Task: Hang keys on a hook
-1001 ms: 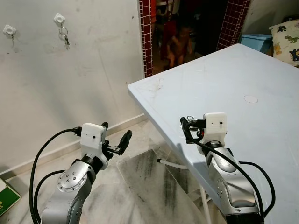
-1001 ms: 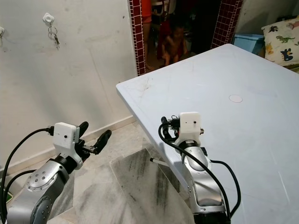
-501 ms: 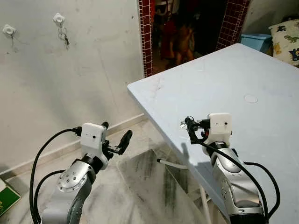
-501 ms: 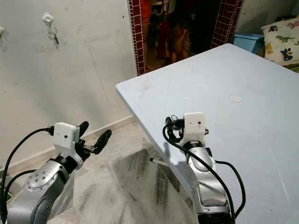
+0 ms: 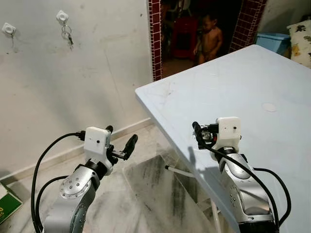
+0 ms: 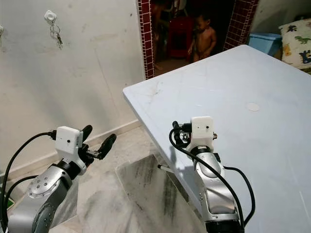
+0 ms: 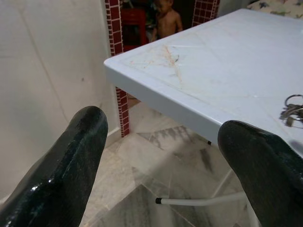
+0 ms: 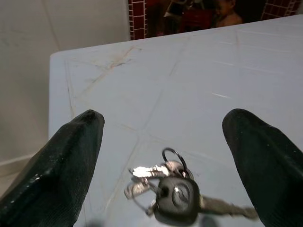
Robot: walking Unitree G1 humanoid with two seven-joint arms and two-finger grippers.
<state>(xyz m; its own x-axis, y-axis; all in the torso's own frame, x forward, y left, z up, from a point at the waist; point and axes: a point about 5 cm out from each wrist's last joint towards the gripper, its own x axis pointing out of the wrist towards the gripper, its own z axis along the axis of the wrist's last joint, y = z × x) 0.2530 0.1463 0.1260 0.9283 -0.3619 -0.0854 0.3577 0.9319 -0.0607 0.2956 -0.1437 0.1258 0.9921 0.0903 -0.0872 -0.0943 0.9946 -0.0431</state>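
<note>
A bunch of keys [image 8: 165, 189] with a black fob lies on the pale blue table [image 5: 233, 82] near its front edge. It also shows as the keys [image 7: 292, 109] in the left wrist view. My right gripper [image 8: 165, 116] hovers open just over it, one finger on each side, near the table edge [image 5: 198, 135]. My left gripper [image 5: 121, 141] stands open and holds nothing, over the floor left of the table. On the wall at far left, one white hook [image 5: 61, 17] carries another key bunch [image 5: 66, 36]. A second hook [image 5: 7, 29] is bare.
A person [image 5: 209, 41] stands in the brick-framed doorway behind the table. A blue bin [image 5: 274, 41] and a printed pillow [image 5: 302, 41] sit at the far right. A white table leg [image 5: 180, 171] crosses the marble floor under the table edge.
My right gripper has edged a little further over the table and the keys. The person in the doorway has moved to the right. The left arm has stayed put.
</note>
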